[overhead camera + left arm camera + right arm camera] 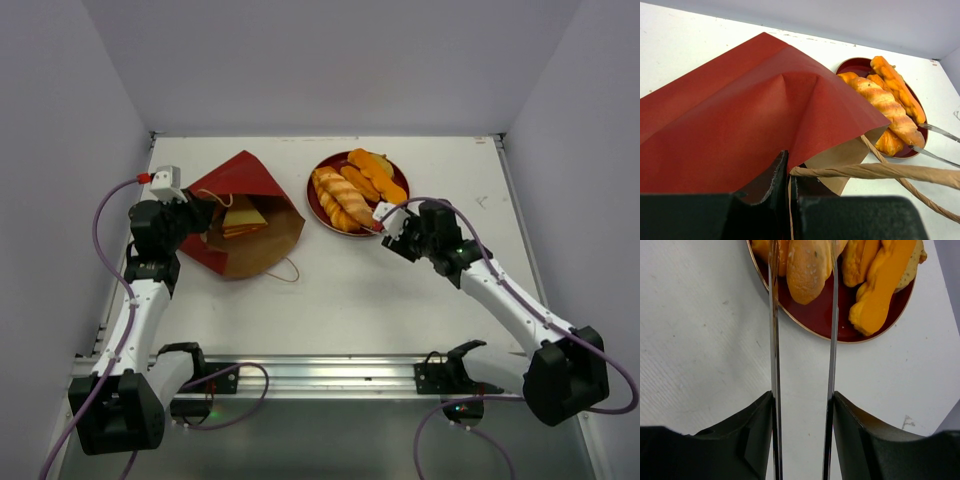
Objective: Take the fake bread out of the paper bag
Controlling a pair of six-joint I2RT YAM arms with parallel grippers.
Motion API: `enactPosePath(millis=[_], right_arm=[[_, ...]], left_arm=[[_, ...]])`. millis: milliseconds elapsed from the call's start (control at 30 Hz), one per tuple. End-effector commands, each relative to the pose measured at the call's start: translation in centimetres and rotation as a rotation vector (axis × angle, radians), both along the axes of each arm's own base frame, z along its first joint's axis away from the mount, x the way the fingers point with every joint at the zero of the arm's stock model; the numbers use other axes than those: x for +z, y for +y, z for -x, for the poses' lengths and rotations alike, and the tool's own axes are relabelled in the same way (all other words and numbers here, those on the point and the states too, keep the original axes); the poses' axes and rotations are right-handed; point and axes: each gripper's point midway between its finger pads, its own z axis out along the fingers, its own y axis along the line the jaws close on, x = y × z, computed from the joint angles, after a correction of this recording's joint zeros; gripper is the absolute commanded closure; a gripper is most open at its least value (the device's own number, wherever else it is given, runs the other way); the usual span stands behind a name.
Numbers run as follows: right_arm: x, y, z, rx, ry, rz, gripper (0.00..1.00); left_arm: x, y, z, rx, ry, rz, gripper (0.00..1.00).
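On plate [825, 315]: R gripper [376, 222] apart astride loaf [807, 270] | L gripper [789, 176] clamped on bag [740, 115]

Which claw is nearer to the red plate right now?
Right. The right claw reaches over the plate's near rim, open around a loaf lying on it. The left claw is well away from it, shut on the paper bag's edge.

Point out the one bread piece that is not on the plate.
The yellow sandwich wedge, lying inside the open mouth of the red paper bag. The orange loaves all lie on the dark red plate.
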Motion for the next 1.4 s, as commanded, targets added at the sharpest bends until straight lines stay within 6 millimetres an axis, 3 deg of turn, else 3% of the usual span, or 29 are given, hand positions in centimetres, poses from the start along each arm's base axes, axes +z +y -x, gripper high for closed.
enactPosePath(millis=[0, 333, 400, 633, 700, 800, 900, 1000, 1067, 1100, 1133, 1200, 1233, 1267, 1300, 1333, 1367], right_arm=[[3.9, 1.6, -0.4, 0.002, -0.035, -0.117, 0.49], [5.5, 2.8, 0.2, 0.021, 0.002, -0.195, 0.53], [6.8, 3.6, 0.7, 0.039, 0.018, -0.243, 0.55], [9.4, 8.4, 7.6, 0.334, 0.267, -0.434, 0.58], [10.4, 9.6, 9.1, 0.421, 0.289, -0.454, 0.59], [10.4, 11.1, 10.4, 0.479, 0.314, -0.42, 0.6], [10.3, 12.6, 9.7, 0.475, 0.264, -0.348, 0.6], [10.2, 14.6, 7.3, 0.438, 0.174, -0.258, 0.61], [10.3, 16.6, 5.0, 0.409, 0.1, -0.207, 0.61], [10.2, 18.4, 5.3, 0.427, 0.067, -0.166, 0.61], [9.7, 19.1, 2.9, 0.348, -0.005, -0.096, 0.61], [9.2, 21.4, 2.4, 0.358, -0.081, -0.026, 0.6], [10.0, 22.0, 1.0, 0.307, -0.158, -0.004, 0.6], [9.3, 23.5, 0.2, 0.303, -0.196, 0.04, 0.6], [8.3, 24.1, 0.2, 0.319, -0.191, 0.06, 0.6], [8.6, 24.8, -0.3, 0.313, -0.213, 0.063, 0.6], [7.3, 25.3, -0.9, 0.301, -0.217, 0.106, 0.6]], left_arm=[[0.7, 0.2, 0.0, -0.007, -0.041, -0.021, 0.91], [0.8, 0.0, 0.0, -0.015, -0.043, -0.019, 0.91], [0.8, -0.1, 0.0, -0.021, -0.044, -0.019, 0.91], [0.7, -0.3, 0.0, -0.034, -0.044, -0.015, 0.91], [0.7, -0.4, -0.1, -0.038, -0.044, -0.014, 0.91], [0.7, -0.5, -0.1, -0.048, -0.046, -0.013, 0.91], [0.8, -0.6, -0.1, -0.054, -0.05, -0.014, 0.91], [0.9, -0.6, 0.0, -0.058, -0.06, -0.017, 0.91], [1.0, -0.6, 0.1, -0.057, -0.066, -0.021, 0.91], [0.9, -0.6, 0.1, -0.055, -0.064, -0.02, 0.91], [0.8, -0.5, 0.1, -0.052, -0.062, -0.021, 0.91], [0.8, -0.5, 0.1, -0.051, -0.062, -0.024, 0.91], [0.7, -0.5, 0.1, -0.051, -0.059, -0.024, 0.91], [0.7, -0.5, 0.1, -0.049, -0.059, -0.026, 0.91], [0.7, -0.5, 0.1, -0.049, -0.059, -0.028, 0.91], [0.7, -0.5, 0.1, -0.049, -0.06, -0.026, 0.91], [0.7, -0.5, 0.1, -0.049, -0.06, -0.026, 0.91]])
